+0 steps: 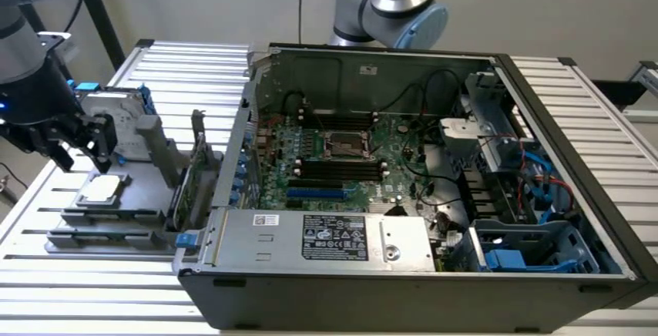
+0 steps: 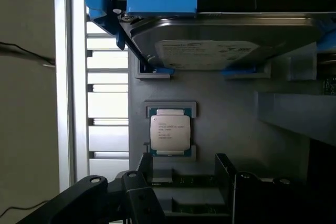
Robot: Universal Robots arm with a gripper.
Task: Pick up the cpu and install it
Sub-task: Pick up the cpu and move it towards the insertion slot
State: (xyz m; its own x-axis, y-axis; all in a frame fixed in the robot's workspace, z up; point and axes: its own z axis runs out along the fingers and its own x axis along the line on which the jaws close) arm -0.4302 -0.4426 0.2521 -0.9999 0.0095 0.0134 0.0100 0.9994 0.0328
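Observation:
The cpu (image 1: 100, 189) (image 2: 169, 132), a small square chip with a silver top, lies flat in its recess on the grey holder (image 1: 144, 197) at the exterior view's left. My black gripper (image 1: 85, 160) (image 2: 184, 174) hangs a short way above and beside it, open, with nothing between its fingers (image 2: 143, 170). It does not touch the chip. The motherboard's cpu socket (image 1: 347, 146) sits in the middle of the open computer case (image 1: 411, 274), with nothing in it that I can make out.
A silver hard drive in a blue frame (image 2: 220, 45) (image 1: 108, 109) stands on the holder just beyond the cpu. Cards stand upright (image 1: 196, 174) between the holder and the case wall. Cables, memory slots (image 1: 340, 168) and a power supply (image 1: 319, 236) crowd the case.

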